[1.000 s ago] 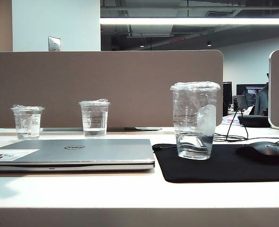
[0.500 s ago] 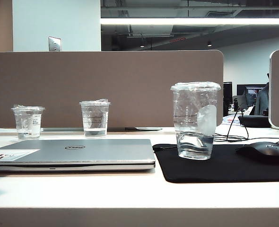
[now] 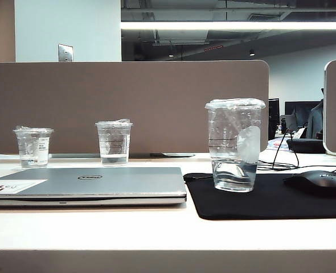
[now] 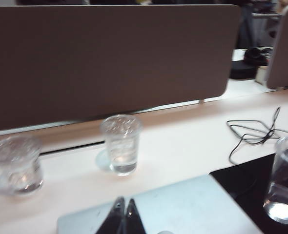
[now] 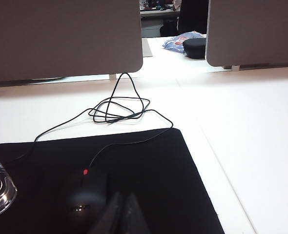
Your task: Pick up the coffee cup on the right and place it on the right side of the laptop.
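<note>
– Left hand first: where is it, and what is it holding?

– Nothing. Its fingers are pressed together, empty, above the near part of the thin silver-grey Dell laptop. My right hand is closed and empty too, over the dark computer mouse, further right of the laptop than the cup.

– Anything different from a second ago?

– Only a faint shadow on the pale surface in front of the laptop's left corner; it has faded out. The tall clear plastic coffee cup, flat lid and round white sticker, has not shifted. It stands upright just right of the laptop, on the black rectangular mouse mat. I judge the placing done and the arm clear.

– Room to move?

– Open surface in front of the laptop. Behind it stand the short clear cup with the white label and the mid-height clear cup with black lines, then the brown partition. To its right, a thin black cable loops behind the cup, so I would keep low sweeps away from there.
</note>
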Robot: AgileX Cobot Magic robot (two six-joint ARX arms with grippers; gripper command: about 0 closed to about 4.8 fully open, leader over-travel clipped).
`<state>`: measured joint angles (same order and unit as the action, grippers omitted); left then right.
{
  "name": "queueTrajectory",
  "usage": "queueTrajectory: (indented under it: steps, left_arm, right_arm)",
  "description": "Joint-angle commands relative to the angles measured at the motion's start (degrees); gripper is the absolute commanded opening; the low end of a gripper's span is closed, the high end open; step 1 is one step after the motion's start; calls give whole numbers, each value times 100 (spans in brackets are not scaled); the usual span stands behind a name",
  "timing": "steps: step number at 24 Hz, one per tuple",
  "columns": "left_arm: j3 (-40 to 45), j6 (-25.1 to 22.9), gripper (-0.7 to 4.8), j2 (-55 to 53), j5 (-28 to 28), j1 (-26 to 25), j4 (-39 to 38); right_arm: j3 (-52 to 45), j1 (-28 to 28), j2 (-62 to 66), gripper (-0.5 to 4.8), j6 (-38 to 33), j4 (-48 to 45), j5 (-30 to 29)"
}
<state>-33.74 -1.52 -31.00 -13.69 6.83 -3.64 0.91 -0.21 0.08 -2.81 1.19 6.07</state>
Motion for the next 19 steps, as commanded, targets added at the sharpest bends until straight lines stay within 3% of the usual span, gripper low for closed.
queueTrajectory:
  steps: [1, 7, 13, 19]
  left_arm:
    - [343, 90, -6, 479, 236, -203, 81]
    - [1200, 245, -5, 1502, 614, -522, 105]
    - [1939, 393, -5, 2308, 645, -649, 162]
    - [2892, 411, -5, 2874, 654, -649, 1027]
  right_arm:
    - [24, 0, -11, 25, -17, -96, 28]
    - [24, 0, -11, 25, -17, -98, 28]
    - [24, 0, -11, 25, -17, -96, 28]
    - [24, 0, -11, 25, -17, -98, 28]
